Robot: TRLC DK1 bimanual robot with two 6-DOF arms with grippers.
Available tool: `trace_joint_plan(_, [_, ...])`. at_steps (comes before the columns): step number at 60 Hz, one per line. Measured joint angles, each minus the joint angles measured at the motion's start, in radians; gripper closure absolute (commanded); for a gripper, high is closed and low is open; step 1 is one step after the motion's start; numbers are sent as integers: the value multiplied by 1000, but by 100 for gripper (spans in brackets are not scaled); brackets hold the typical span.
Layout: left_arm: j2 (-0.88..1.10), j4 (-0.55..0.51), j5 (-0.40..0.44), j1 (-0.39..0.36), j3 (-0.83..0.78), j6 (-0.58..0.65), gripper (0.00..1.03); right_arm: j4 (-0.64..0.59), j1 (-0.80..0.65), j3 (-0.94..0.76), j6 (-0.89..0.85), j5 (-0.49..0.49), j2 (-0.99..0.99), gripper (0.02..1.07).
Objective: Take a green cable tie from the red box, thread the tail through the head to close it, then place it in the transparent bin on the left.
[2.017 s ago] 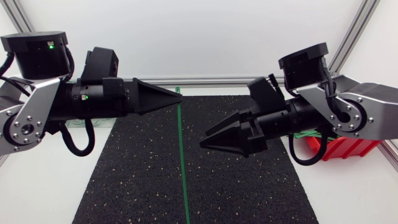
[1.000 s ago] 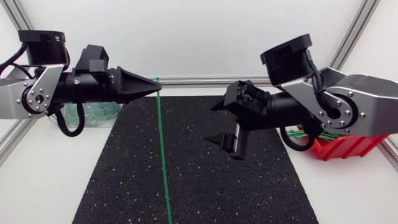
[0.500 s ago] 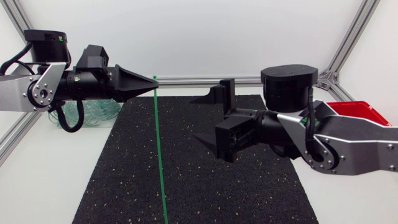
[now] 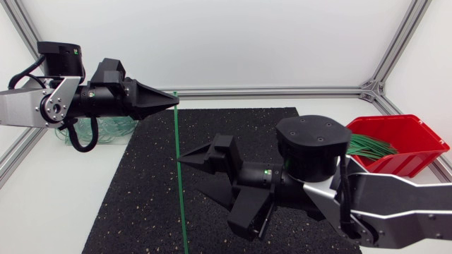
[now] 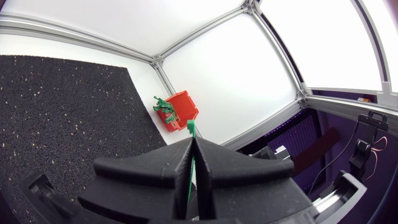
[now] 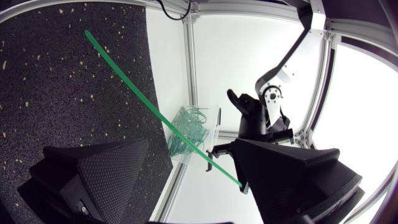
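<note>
Currently, cable tie (image 4: pixel 178 141): one green tie, gripped at its upper end and hanging straight toward 6 o'clock over the black mat (image 4: pixel 296 127); not yet looped.
Left gripper (image 4: pixel 173 99): clenched on the tie's upper end, at 10 o'clock of the mat; its wrist view shows the strip squeezed in the seam between the fingers (image 5: pixel 161 180).
Why held so: probably to let the tail dangle free, so the other arm can catch it and bend it up to the head.
Right gripper (image 4: pixel 208 194): released, spread wide, at 6 o'clock of the mat, one tip just beside the strip; its wrist view shows the tie crossing the gap.
Left arm (image 4: pixel 42 106): level, entering from 9 o'clock, pointing to 3.
Right arm (image 4: pixel 395 204): low, entering from 4 o'clock, wrist rolled, pointing toward 10.
Red box (image 4: pixel 409 159): at 3 o'clock, more ties inside.
Transparent bin (image 4: pixel 116 137): at 9 o'clock, behind the left arm, green ties in it.
</note>
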Motion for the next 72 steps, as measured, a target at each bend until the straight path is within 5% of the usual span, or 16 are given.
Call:
trace_joint_plan(25, [9, -4, 0, -7, 0, 2, 99, 20, 79, -71, -95, 5, 32, 6])
trace_joint_plan(45, [21, -7, -1, -25, 0, 3, 99, 27, 109, -98, -139, -55, 52, 17])
trace_joint_plan(72, [28, -7, -6, -50, 0, 3, 100, 57, 132, -122, -150, -73, 70, 61])
